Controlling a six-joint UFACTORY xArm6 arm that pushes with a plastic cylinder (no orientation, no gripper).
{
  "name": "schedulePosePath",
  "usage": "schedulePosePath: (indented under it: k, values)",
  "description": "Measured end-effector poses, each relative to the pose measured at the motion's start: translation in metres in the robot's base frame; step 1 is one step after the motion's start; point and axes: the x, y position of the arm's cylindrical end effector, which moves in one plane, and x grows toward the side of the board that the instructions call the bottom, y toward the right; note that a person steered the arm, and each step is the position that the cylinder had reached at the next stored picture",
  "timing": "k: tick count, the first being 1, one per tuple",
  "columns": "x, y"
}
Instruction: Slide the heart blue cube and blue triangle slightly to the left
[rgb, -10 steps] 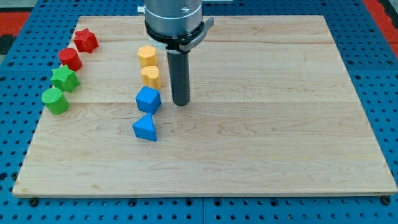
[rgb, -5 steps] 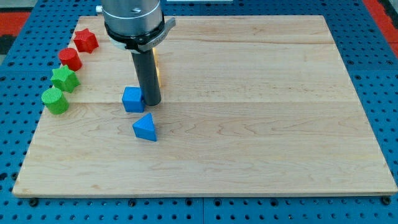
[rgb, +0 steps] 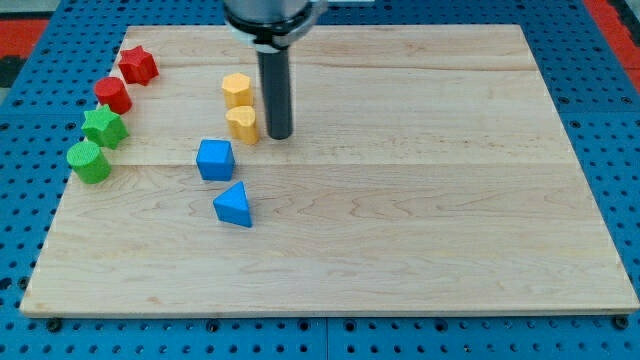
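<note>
The blue cube sits left of the board's middle. The blue triangle lies just below it and slightly to the right. The yellow heart stands above the cube, a little to its right. My tip rests on the board close beside the heart's right side, above and to the right of the cube. A small gap separates tip and heart. The rod rises to the view's top edge.
A yellow hexagon block stands above the heart. At the board's left edge stand a red star, a red cylinder, a green star and a green cylinder. The wooden board lies on a blue pegboard.
My tip swept left and pushed the blue cube leftward, then drew back up and right to beside the yellow heart. The blue triangle and heart have not moved.
</note>
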Motion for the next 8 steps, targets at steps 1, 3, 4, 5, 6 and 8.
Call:
schedulePosePath:
  k: [1,3,4,5,6,8]
  values:
    - [-0.002,-0.014]
    - [0.071,0.056]
    - [0.099,0.017]
    - [0.116,0.005]
    - [0.122,-0.012]
    - [0.118,0.019]
